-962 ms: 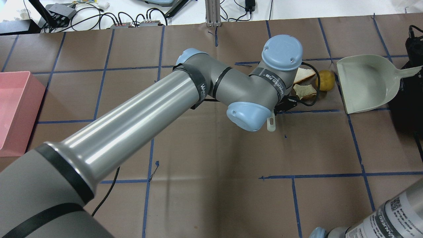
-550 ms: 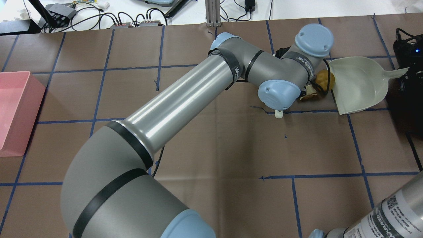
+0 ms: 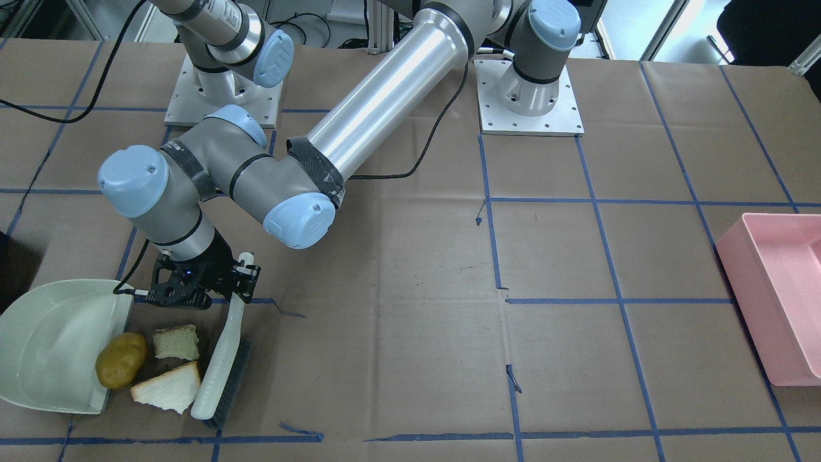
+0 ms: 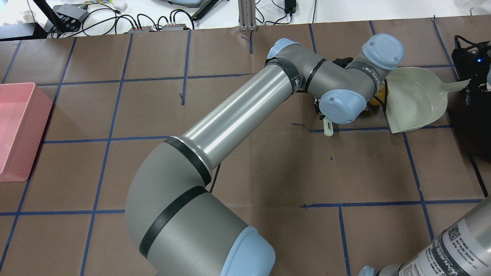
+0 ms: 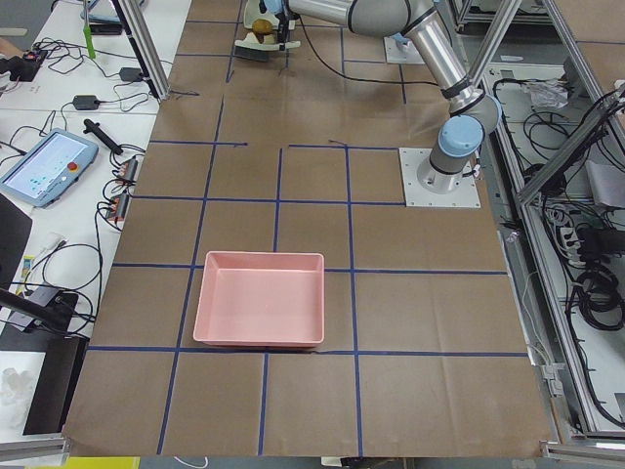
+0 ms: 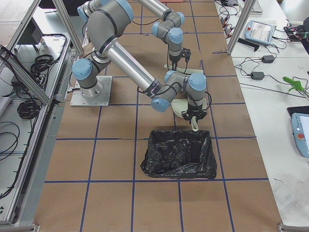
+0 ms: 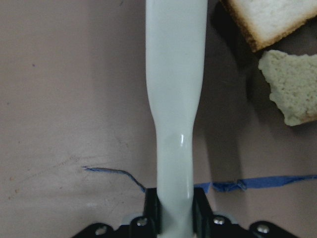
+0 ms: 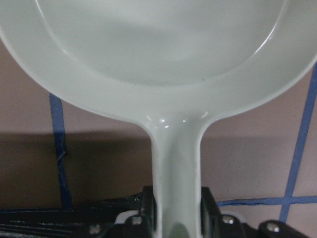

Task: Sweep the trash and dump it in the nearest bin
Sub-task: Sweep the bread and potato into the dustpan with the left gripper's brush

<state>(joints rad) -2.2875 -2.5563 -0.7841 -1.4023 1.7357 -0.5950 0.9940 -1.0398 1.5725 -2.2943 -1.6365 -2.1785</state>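
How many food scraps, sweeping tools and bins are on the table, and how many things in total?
Food scraps: 3 (yellow-brown potato, small squarish bread chunk, white bread wedge with brown crust)
Sweeping tools: 2 (pale green plastic dustpan, white-handled brush)
Bins: 2 (pink plastic bin, black bag-lined bin)
Total: 7
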